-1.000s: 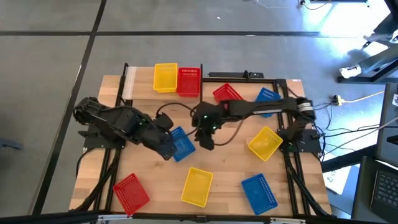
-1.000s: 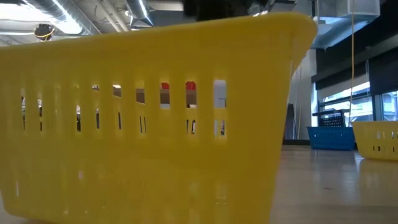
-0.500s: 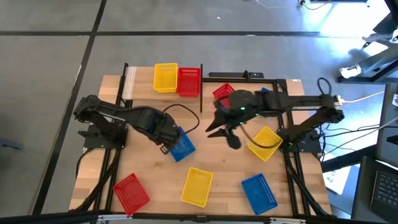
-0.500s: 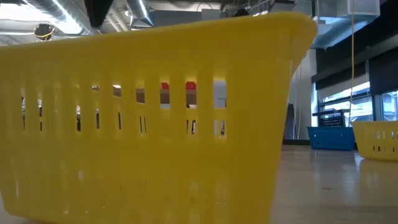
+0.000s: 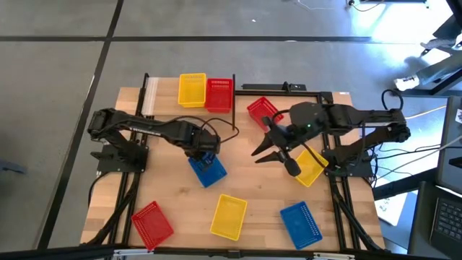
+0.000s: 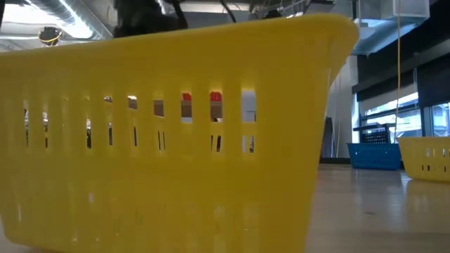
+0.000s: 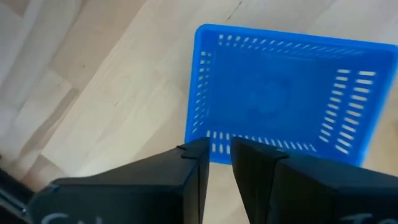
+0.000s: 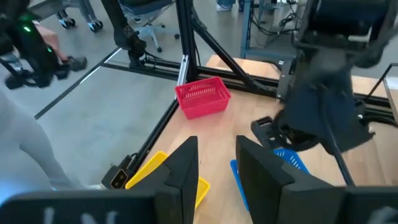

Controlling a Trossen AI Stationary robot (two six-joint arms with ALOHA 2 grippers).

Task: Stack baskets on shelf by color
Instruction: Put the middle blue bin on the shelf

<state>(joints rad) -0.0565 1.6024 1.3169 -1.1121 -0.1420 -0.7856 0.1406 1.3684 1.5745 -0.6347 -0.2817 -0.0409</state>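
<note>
A blue basket (image 5: 209, 172) (image 7: 280, 93) sits upright on the table's middle. My left gripper (image 5: 205, 153) (image 7: 221, 152) points down over the wall at its far end. The fingers are open by a narrow gap with that wall (image 7: 249, 144) showing below them; I see no touch. My right gripper (image 5: 273, 153) (image 8: 214, 162) hangs open and raised, right of centre, holding nothing. A yellow basket (image 5: 192, 89) and a red basket (image 5: 219, 94) stand side by side on the shelf (image 5: 150, 97) at the far edge.
Loose on the table: a red basket (image 5: 261, 110) at the far middle, a yellow one (image 5: 310, 167) under my right arm, and a red (image 5: 151, 222), a yellow (image 5: 229, 215) and a blue one (image 5: 299, 222) along the near edge. The near yellow basket (image 6: 176, 140) fills the low view.
My left gripper has swung from the blue basket's left side toward the far edge and sunk over the basket's far end, tipping steeper. My right gripper has risen and drawn away from the blue basket toward the table's right edge. The blue basket has stayed put.
</note>
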